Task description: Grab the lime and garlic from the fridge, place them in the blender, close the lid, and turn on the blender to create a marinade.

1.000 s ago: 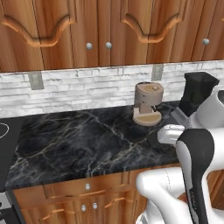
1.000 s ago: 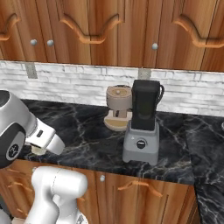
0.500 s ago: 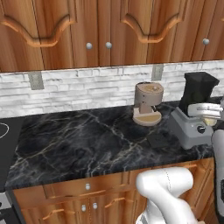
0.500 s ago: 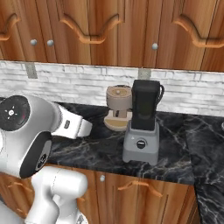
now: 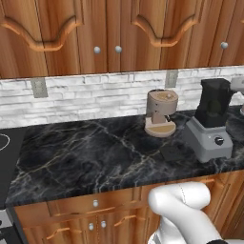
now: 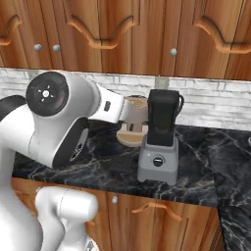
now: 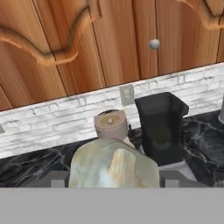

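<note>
Hand view shows the jaws (image 7: pixel 113 173) pinching a pale garlic bulb (image 7: pixel 113 166) short of the open blender (image 7: pixel 161 131) on the counter; centre it over the jar before release.

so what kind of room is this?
A home-style kitchen, rendered: black marble counter, wooden wall cabinets above a white brick backsplash, plus a blender and coffee machine on the counter.
</note>
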{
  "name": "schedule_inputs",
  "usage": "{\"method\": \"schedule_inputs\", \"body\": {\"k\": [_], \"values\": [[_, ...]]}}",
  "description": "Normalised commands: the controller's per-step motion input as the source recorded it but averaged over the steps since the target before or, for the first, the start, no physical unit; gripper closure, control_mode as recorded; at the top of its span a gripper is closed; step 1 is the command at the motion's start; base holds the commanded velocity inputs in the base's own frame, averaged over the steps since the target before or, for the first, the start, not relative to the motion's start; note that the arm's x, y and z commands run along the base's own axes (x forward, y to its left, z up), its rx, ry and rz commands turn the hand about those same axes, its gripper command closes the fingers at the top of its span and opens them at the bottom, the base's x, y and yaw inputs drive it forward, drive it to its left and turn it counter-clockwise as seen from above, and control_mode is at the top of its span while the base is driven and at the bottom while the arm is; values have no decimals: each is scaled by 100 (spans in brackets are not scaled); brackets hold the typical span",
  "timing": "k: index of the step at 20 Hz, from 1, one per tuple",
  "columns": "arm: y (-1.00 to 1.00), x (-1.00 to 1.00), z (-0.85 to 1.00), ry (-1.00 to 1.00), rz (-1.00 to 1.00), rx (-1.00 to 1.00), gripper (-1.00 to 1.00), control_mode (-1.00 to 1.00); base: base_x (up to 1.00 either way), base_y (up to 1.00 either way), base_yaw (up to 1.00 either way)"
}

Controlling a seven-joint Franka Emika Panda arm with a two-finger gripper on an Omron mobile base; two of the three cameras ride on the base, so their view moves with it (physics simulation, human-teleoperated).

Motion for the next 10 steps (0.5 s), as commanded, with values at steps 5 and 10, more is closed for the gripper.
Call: {"method": "schedule_inputs", "body": {"k": [5, 10], "values": [[-40, 60, -14, 8, -2, -1, 100, -100, 0, 0, 0], [-44, 58, -37, 2, 0, -1, 100, -100, 0, 0, 0]]}}
